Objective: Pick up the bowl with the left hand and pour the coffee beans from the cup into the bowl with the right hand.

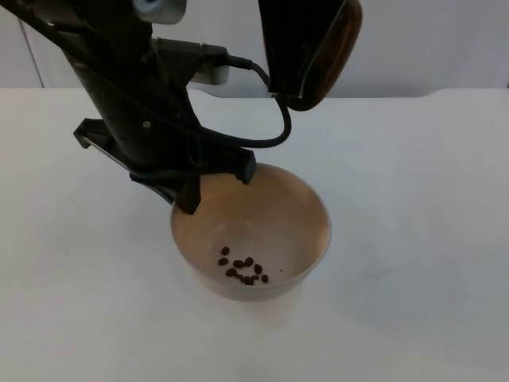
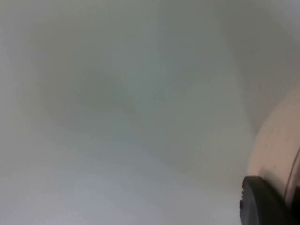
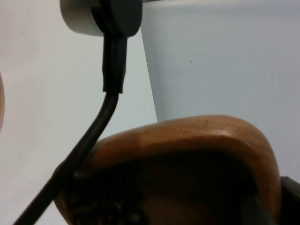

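Note:
The tan bowl (image 1: 296, 216) hangs a little above the white table, with a few coffee beans (image 1: 243, 270) lying at its bottom. My left gripper (image 1: 216, 187) is shut on the bowl's far left rim, and the bowl's outer wall (image 2: 276, 150) stands beside one black fingertip (image 2: 262, 201). High behind the bowl, the brown wooden cup (image 1: 334, 48) is tipped over with its mouth turned down toward the bowl. My right gripper (image 1: 298, 36) is shut on the cup, whose rounded wooden side (image 3: 187, 140) is close to the camera. What is inside the cup is hidden.
White table top (image 1: 429, 199) spreads on all sides of the bowl. The grey partition wall (image 1: 429, 40) closes off the far edge. The left arm (image 1: 119, 72) reaches in over the table's left half.

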You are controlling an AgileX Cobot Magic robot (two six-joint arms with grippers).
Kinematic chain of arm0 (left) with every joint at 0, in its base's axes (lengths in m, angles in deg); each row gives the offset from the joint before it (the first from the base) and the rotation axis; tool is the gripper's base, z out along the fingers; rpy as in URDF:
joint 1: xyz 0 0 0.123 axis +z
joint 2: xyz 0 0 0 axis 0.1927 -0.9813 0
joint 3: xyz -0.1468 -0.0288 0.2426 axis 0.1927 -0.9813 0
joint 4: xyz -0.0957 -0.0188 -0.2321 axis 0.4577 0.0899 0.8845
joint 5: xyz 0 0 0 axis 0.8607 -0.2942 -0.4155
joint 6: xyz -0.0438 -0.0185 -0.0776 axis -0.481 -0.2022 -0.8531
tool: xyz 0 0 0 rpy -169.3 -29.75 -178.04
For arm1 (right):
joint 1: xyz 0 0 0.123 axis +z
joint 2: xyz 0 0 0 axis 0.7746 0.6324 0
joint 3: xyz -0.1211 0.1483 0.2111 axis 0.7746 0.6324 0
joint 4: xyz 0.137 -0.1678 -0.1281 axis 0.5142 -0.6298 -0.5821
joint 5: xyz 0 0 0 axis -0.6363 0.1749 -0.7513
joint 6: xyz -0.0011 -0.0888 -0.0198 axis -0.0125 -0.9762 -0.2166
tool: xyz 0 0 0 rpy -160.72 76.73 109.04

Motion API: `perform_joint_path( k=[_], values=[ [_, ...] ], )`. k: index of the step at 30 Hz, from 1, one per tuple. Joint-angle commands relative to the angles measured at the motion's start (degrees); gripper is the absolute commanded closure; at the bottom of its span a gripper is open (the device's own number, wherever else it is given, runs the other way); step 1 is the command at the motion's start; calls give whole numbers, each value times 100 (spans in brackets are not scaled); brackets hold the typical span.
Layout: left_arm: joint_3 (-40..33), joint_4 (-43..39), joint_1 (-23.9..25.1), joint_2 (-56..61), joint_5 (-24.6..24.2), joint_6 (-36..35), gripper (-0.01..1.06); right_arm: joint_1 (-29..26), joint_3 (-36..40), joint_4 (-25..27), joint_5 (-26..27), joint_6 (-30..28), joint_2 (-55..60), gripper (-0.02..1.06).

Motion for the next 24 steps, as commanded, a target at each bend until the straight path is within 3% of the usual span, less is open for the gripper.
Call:
perform_joint_path(
  k=[1, 24],
  values=[
    [23, 2, -30, 6, 9, -51, 105, 45, -30, -87, 19, -6, -19, 104],
    [23, 3, -30, 6, 30, -51, 105, 45, -30, -372, 19, 549, -19, 104]
  ],
)
